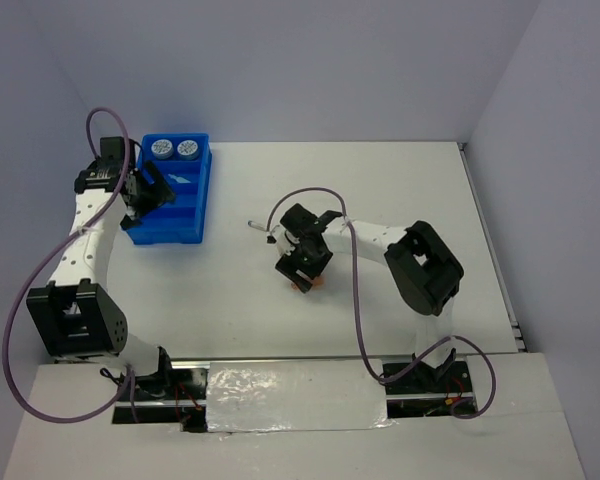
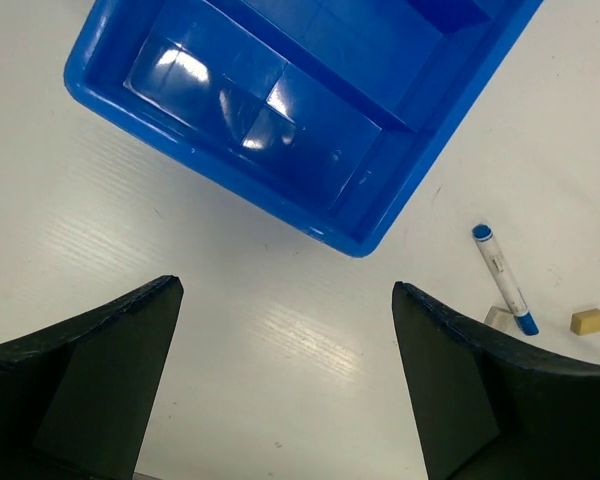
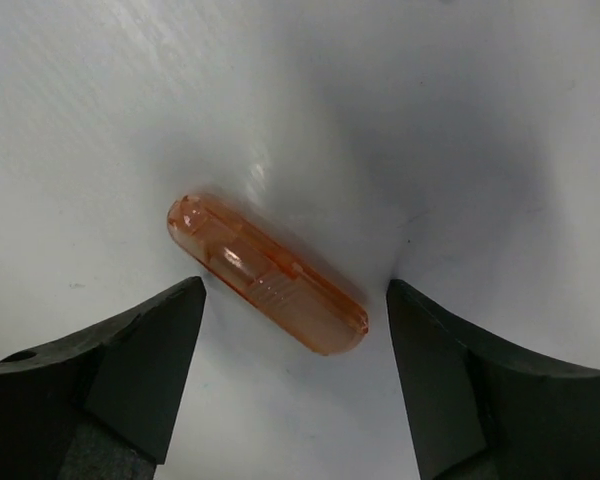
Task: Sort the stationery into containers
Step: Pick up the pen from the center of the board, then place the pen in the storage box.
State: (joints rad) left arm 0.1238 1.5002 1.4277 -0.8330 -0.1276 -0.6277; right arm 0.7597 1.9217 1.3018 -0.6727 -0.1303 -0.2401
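The left gripper (image 2: 287, 290) has its fingers spread wide and holds nothing. It hangs above the white table (image 2: 130, 250) beside the glossy blue moulded tray (image 2: 280, 130). Two round tape rolls (image 1: 162, 149) sit in the tray's far compartment. A slim white pen (image 2: 502, 278) with blue ends lies mid-table. The right gripper (image 3: 295, 295) is wide open and empty, its fingers flanking a translucent orange, round-ended stick (image 3: 265, 272) on the table.
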